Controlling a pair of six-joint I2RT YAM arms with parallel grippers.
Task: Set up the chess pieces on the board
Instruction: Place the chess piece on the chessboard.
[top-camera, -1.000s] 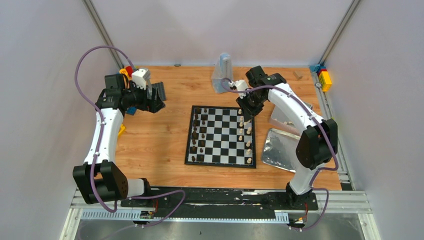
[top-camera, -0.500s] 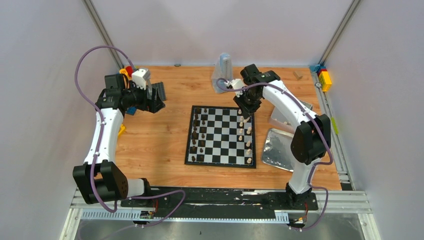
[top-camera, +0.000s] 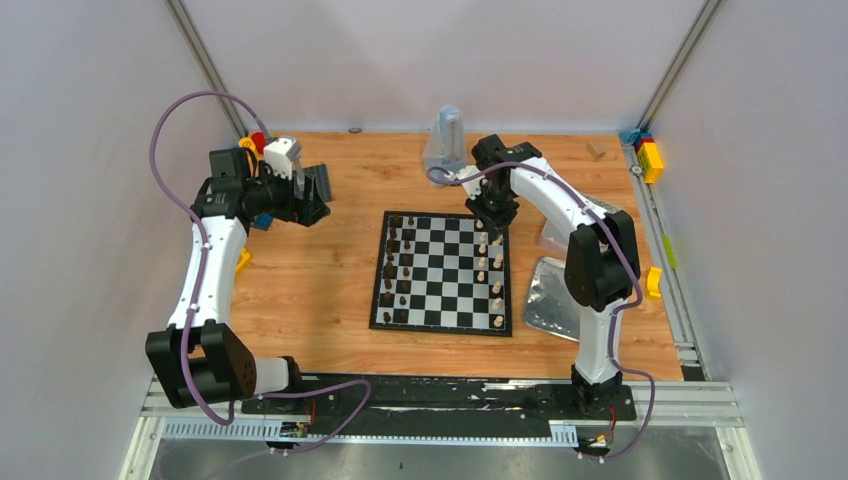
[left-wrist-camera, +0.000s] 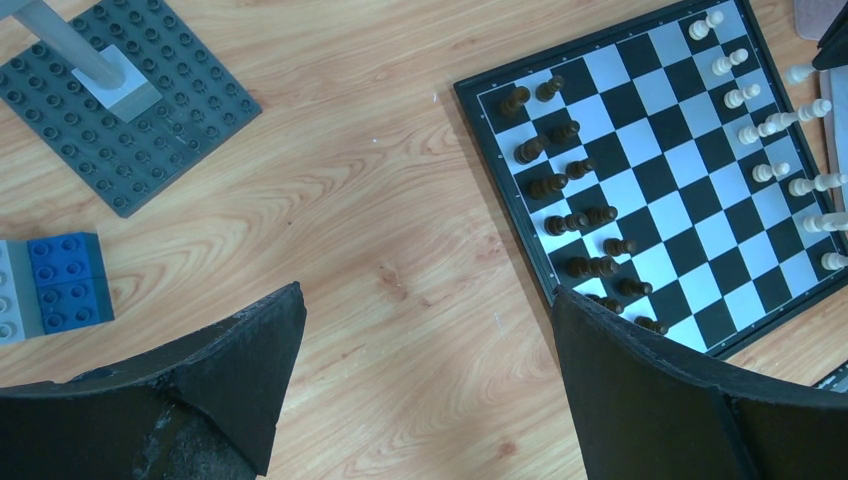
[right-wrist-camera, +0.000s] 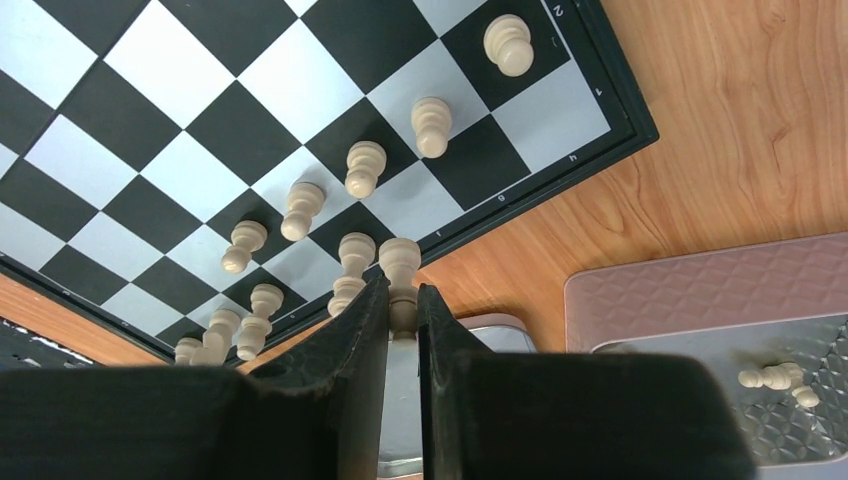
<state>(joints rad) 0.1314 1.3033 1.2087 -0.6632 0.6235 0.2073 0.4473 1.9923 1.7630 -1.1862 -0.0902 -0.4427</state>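
Observation:
The chessboard (top-camera: 445, 272) lies mid-table, with dark pieces (top-camera: 395, 265) along its left side and cream pieces (top-camera: 493, 275) along its right. My right gripper (top-camera: 492, 215) hangs over the board's far right corner. In the right wrist view it (right-wrist-camera: 401, 300) is shut on a cream piece (right-wrist-camera: 400, 262), held above the board's edge (right-wrist-camera: 520, 205) beside other cream pieces (right-wrist-camera: 362, 167). My left gripper (top-camera: 310, 195) is open and empty, far left of the board; its wrist view (left-wrist-camera: 425, 390) shows bare wood below and the board (left-wrist-camera: 660, 170) to the right.
A dark grey studded baseplate (left-wrist-camera: 125, 115) and blue blocks (left-wrist-camera: 65, 285) lie near the left gripper. Silver trays (top-camera: 555, 295) stand right of the board; one (right-wrist-camera: 800, 370) holds a cream piece (right-wrist-camera: 775, 378). A clear container (top-camera: 443, 140) stands at the back.
My right arm has lowered its gripper a little over the board's far right corner. The left arm has not moved.

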